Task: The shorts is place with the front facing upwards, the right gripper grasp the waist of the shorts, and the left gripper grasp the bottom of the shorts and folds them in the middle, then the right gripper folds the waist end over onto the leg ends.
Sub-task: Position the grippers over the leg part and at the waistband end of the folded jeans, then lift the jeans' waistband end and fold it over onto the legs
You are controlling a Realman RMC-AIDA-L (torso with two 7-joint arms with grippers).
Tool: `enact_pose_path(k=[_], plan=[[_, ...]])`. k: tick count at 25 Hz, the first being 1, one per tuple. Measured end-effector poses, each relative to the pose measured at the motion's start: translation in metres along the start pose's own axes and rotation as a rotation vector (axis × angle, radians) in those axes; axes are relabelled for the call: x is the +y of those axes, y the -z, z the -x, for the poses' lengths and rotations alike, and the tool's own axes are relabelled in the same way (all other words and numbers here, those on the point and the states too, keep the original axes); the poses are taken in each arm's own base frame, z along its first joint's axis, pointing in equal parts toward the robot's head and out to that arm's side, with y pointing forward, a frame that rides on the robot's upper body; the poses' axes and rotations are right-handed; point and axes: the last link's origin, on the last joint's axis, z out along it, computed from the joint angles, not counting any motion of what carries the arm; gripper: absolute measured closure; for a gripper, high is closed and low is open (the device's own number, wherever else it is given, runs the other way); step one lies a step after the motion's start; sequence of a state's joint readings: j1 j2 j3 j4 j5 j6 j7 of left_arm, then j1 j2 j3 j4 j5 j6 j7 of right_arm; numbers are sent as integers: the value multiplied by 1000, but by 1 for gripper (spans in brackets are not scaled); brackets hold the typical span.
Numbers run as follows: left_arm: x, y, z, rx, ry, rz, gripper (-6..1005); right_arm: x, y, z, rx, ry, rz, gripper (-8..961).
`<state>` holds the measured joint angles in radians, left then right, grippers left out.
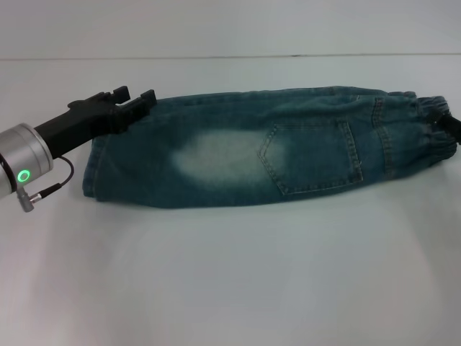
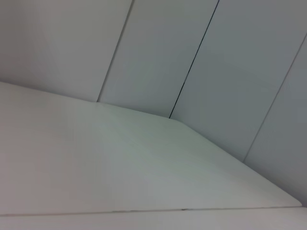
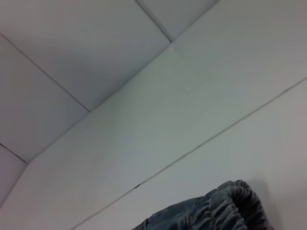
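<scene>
One pair of blue-green faded denim shorts point(image 1: 274, 148) lies flat across the middle of the white table point(image 1: 230, 281), already folded lengthwise into a long narrow band, back pocket with orange stitching facing up, pale worn patch near the centre. Gathered elastic waistband point(image 1: 432, 122) sits at the robot's right end; the stitched leg hems point(image 1: 92, 171) sit at the left end.

Left gripper point(image 1: 137, 96), black two-fingered claw on a silver-white cylindrical wrist with a green light, reaches in from the left edge and sits at the far corner of the hem end; cannot tell how high it is or whether it touches the denim. Its fingers stand slightly apart; no cloth is between them.

Right gripper point(image 1: 454, 130) shows only as a black sliver at the right edge, against the waistband; finger state cannot be told.

Left wrist view shows only bare table and wall panels. Right wrist view shows the puckered waistband point(image 3: 230, 206) close by, with table beyond it.
</scene>
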<state>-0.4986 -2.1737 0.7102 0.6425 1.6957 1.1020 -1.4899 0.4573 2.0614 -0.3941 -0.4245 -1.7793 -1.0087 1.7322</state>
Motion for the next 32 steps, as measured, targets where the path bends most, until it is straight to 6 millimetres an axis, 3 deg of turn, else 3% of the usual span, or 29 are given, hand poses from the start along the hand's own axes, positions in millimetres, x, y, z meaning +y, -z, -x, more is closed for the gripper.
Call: enact_pose_path(k=[6,14,22,25,27,32], plan=[[2,-1,0,-4,-4,13,375,5,-11,-2,45,11,-15,163],[13,-9,0,14,-33,56,377,11,-16,-4,107,-10,-4,279],[39,-21,15,94,-130,148,378,18,-3,2,99,-19,85,628],[54,-25,24,189,-187,170,429,22,3,3,99,-34,119,776],[61,-29,34,271,-210,120,493,24,6,3,100,-45,136,794],[78,-43,52,286,-370,0,635,31,13,3,129,-89,197,840]])
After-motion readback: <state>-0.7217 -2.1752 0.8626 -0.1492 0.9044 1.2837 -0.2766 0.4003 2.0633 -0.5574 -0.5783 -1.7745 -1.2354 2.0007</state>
